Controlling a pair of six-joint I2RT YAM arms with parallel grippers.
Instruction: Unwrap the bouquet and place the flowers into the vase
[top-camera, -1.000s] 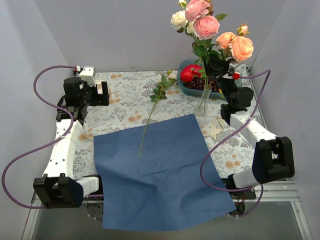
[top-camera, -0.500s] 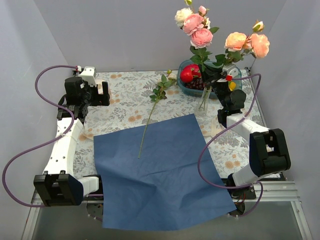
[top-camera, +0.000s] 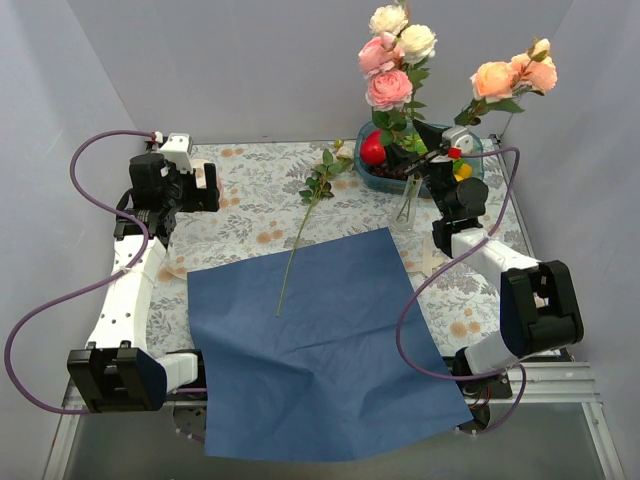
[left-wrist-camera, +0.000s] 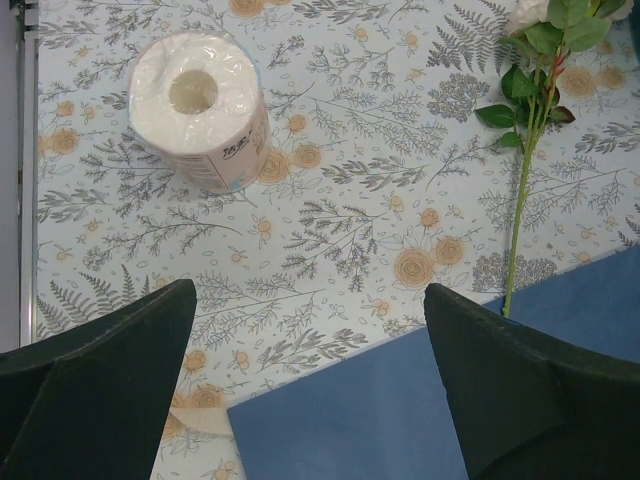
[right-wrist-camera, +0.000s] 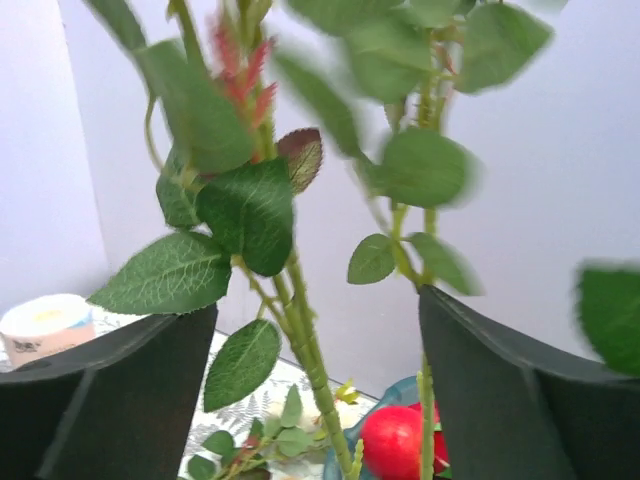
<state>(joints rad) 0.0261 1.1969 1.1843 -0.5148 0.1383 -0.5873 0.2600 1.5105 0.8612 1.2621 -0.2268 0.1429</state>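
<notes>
flowers (top-camera: 388, 89) standing in the vase (top-camera: 405, 210), right jaws parted around their stems just above the vase, left jaws wide open well left of the vase, loose stem (top-camera: 298, 240) lying between

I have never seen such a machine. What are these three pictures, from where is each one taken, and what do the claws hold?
Two robot arms stand at a table. The wide picture looks down from above; the other two come from a camera on each wrist. A blue paper lies flat, with one leafy stem across its edge. The roses stand in a glass vase beside a fruit tray. The right claw is open around their stems, gripping nothing; the left claw is open over the table, near a paper roll.
</notes>
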